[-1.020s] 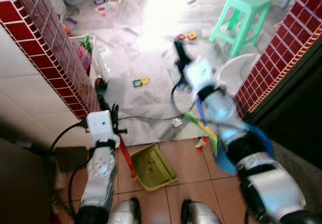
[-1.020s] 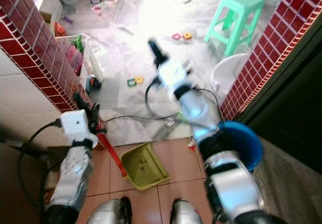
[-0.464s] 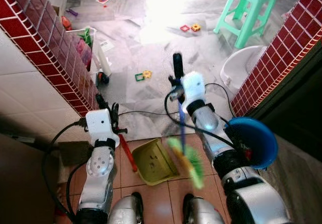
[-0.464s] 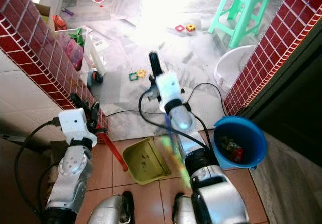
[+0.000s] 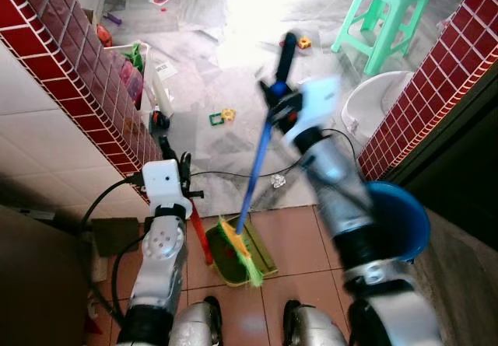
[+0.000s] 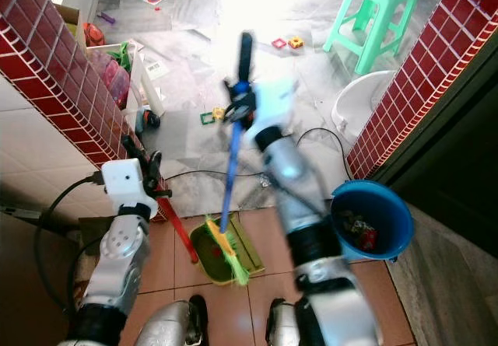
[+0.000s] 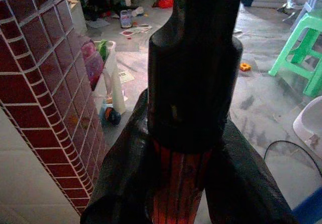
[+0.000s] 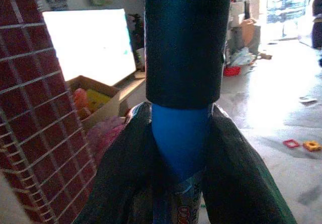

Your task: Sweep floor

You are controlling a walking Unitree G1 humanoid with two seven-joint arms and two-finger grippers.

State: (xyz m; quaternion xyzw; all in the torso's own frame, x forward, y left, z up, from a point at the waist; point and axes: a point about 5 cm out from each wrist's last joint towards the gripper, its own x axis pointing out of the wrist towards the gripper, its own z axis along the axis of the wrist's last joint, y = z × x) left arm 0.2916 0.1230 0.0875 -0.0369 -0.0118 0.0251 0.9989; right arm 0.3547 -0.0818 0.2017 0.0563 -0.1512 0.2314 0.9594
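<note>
On the terracotta tiles just ahead of the robot's feet, the green dustpan (image 5: 247, 254) is lying flat, and the broom (image 5: 250, 189) is coming down into it. The right gripper (image 5: 278, 101) is clamping tight around the broom's blue handle near its black top grip, fingers pressed on either side of the shaft in the right wrist view (image 8: 183, 133). The right arm is blurring, raised high over the grey floor (image 5: 233, 43). The handle is slanting down toward the robot, and the yellow-green bristles (image 5: 240, 250) are resting over the dustpan's near edge.

The left gripper (image 5: 174, 161) is holding the dustpan's red handle (image 5: 199, 239), which is running upright from the pan to the fingers; in the left wrist view the fingers (image 7: 126, 183) are closing round that red shaft (image 7: 180, 183) below its black end.

The left arm is sitting just beside the red brick pillar (image 5: 85, 74). A blue bucket (image 6: 372, 220) with some rubbish inside is standing to the right of the robot, near the other brick wall (image 6: 405, 82). Farther out, a green stool (image 5: 379, 8), a white basin (image 5: 366, 109) and small toy pieces (image 5: 220, 117) are scattered over the grey floor, and a crumpled scrap (image 5: 278, 181) is lying by a black cable (image 5: 226, 173).
</note>
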